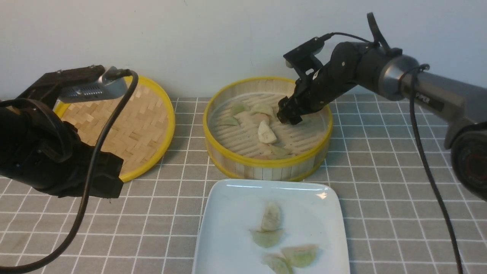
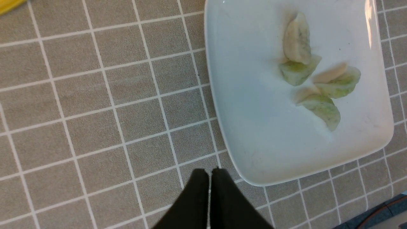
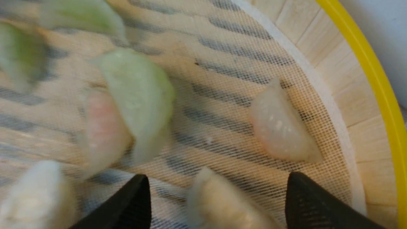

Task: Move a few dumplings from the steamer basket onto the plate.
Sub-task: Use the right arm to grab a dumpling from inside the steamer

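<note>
Pale, plain wall (image 1: 228, 42) rises behind a grey tiled surface (image 1: 171, 228) ruled with white lines. On it the plate (image 1: 228, 228), white and glossy, sits nearest the camera, with the basket (image 1: 266, 163) just beyond at its 12 o'clock. The woven lid (image 1: 121, 133), rimmed in yellow, is at the basket's 9 o'clock, partly hidden by the left arm (image 1: 49, 152).

Dumplings (image 1: 266, 133) are in both places. In the basket, green ones show toward 9, 10 and 12 o'clock, the last against a pinkish one; a cream one lies near the middle, and another green one is toward 5. Four more are on the plate: a cream one (image 1: 271, 217) touching a green one (image 1: 267, 238) at its 6 o'clock, and two green ones (image 1: 300, 255) touching each other, toward 5 o'clock from that pair.

The right gripper (image 3: 219, 178) reaches into the basket from about 2 o'clock, released, its jaws spread wide. A cream dumpling (image 3: 229, 203) shows between them, ungripped; a translucent one (image 3: 283, 124) lies near the basket wall. The left gripper (image 2: 210, 175) is clenched on nothing, well apart from the plate, out toward its 10 o'clock.
</note>
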Tool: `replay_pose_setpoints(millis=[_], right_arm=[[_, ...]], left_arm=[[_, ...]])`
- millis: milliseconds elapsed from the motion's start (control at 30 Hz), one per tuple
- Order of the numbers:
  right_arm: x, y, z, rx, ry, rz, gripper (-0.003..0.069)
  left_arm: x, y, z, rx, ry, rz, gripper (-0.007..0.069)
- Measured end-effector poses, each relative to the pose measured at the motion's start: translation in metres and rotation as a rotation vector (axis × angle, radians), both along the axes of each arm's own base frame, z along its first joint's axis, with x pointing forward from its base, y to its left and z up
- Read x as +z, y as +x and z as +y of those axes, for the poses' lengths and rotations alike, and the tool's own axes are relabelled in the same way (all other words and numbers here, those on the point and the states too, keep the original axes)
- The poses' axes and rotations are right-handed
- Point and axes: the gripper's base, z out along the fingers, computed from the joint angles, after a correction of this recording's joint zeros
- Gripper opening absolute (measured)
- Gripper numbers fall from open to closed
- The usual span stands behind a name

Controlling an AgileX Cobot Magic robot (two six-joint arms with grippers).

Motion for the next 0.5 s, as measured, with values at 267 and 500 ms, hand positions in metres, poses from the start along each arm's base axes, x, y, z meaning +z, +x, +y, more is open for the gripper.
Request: replay_pose_setpoints(millis=[267,500], right_arm=[[-0.0116,0.0043,-0.0012,-0.012,-0.028,0.007,0.0505],[-0.0040,-0.0012,-0.0032,-0.068,-0.013,0.080,0.0268]], left_arm=[[0.0001,0.0000,-0.0002,-0.002,-0.001,-0.001,-0.0005],[0.0003,0.0007,-0.0001,0.001,-0.002,-0.008,-0.0005]])
